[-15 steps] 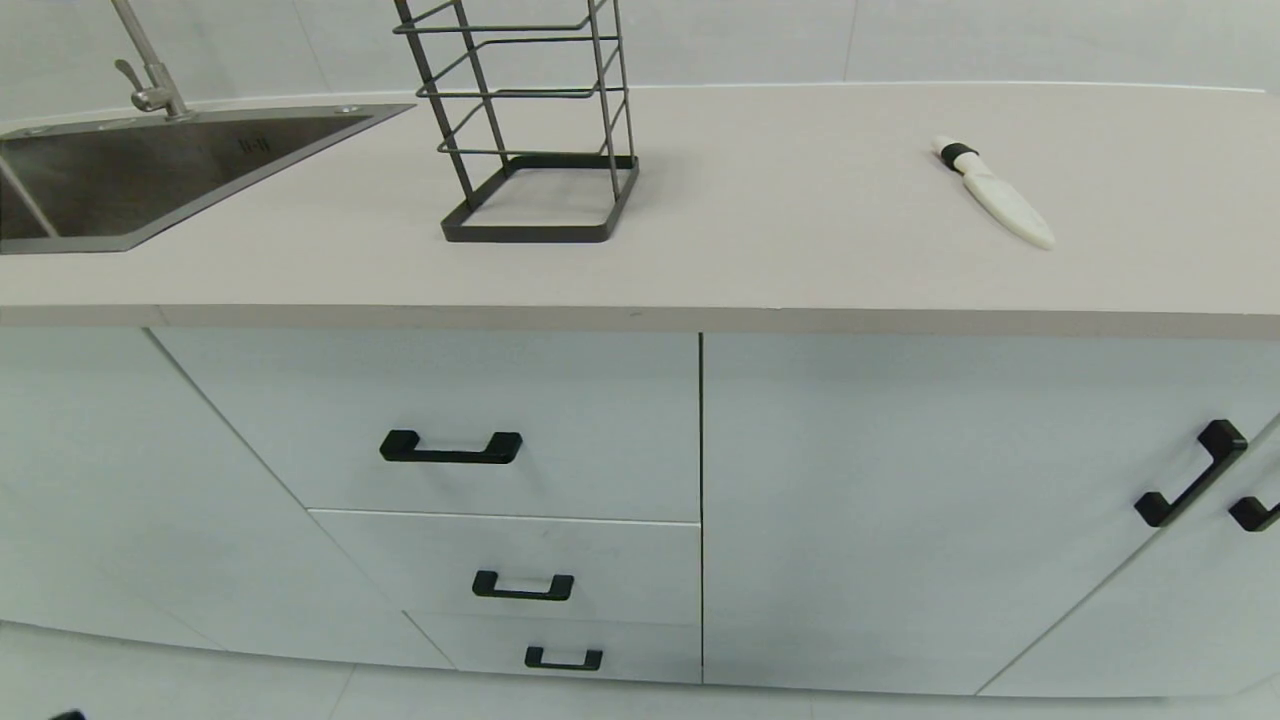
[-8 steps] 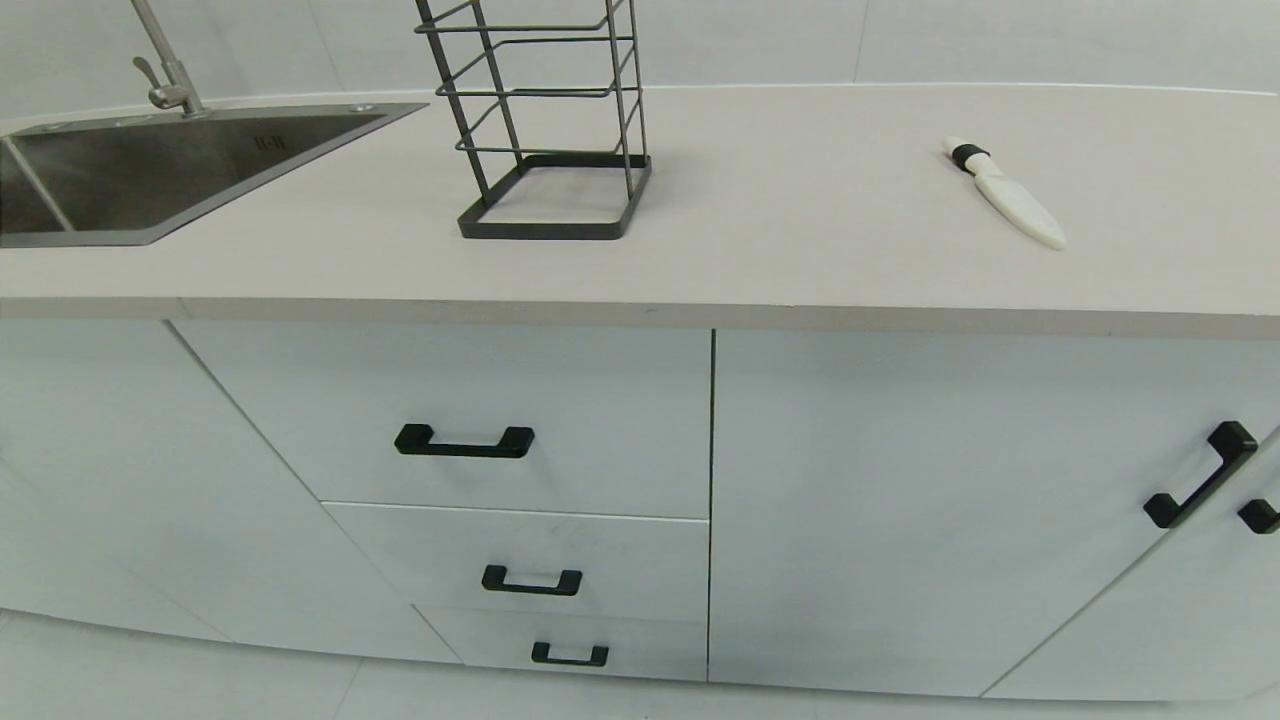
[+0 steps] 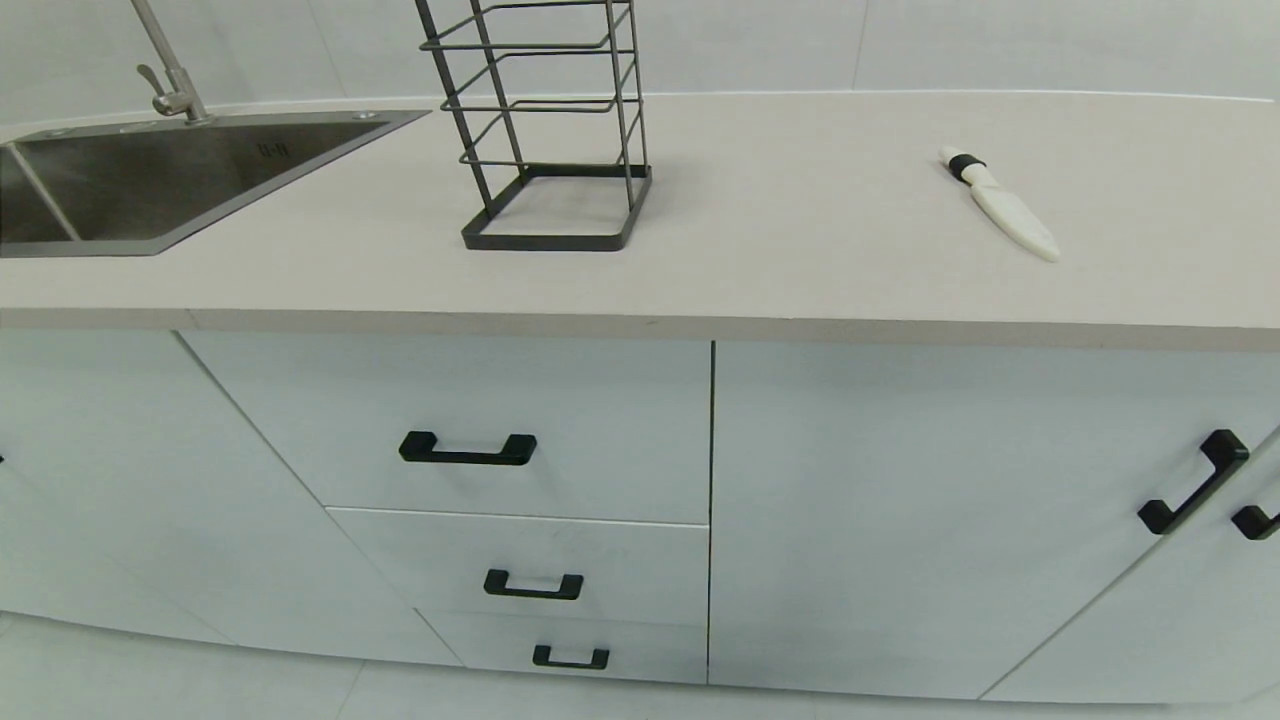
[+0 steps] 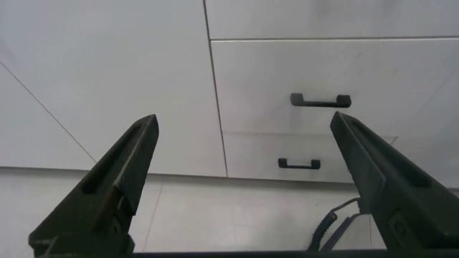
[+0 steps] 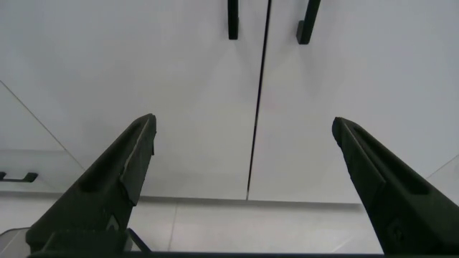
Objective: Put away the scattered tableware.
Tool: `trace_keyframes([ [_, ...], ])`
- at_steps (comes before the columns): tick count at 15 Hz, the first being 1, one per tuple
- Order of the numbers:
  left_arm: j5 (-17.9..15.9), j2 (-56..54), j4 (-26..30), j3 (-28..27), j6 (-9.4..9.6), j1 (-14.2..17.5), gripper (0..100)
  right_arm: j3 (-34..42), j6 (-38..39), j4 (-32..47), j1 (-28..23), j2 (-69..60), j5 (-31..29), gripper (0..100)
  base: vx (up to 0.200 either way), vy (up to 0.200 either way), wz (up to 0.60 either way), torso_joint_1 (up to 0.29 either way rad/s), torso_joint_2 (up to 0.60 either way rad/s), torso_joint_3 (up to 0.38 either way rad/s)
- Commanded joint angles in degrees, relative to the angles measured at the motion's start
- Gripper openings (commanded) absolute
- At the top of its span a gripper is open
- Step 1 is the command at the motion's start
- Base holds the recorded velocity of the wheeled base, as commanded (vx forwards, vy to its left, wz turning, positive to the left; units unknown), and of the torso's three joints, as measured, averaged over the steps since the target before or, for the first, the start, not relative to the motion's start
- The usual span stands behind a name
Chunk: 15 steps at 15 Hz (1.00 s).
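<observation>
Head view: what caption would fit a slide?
White black-banded knife lies on beige countertop, right of black wire rack and steel sink.

Steel sink (image 3: pixel 200 160) with a faucet (image 3: pixel 166 72) sits upper left, sunk into the pale surface (image 3: pixel 800 260). Lower middle there's three white drawers (image 3: pixel 580 400) with black handles (image 3: pixel 467 452).

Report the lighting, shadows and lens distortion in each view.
Head view: soft even light, a faint shadow beside the wire rack, the countertop edge bowed by the lens. Left wrist view: left gripper jaws dark against pale drawers. Right wrist view: right gripper jaws likewise, against pale cabinet doors.
</observation>
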Motion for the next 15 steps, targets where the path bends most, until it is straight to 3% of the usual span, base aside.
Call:
trace_keyframes([
  [1,0.0,0.1,0.0,0.0,-0.16,0.0,100,0.0,0.1,0.0,0.0,0.0,0.0,100,0.0,0.0,0.0,0.212,-0.06,-0.08],
  [4,0.1,0.1,0.0,0.0,-1.04,0.0,100,0.0,0.0,0.0,0.0,0.1,0.0,100,0.0,0.0,0.0,0.251,-0.14,-0.167],
  [15,0.1,0.1,0.0,0.0,-0.86,0.0,100,0.0,0.2,0.0,0.0,0.1,0.0,100,0.0,0.0,0.0,0.193,-0.54,-0.21],
])
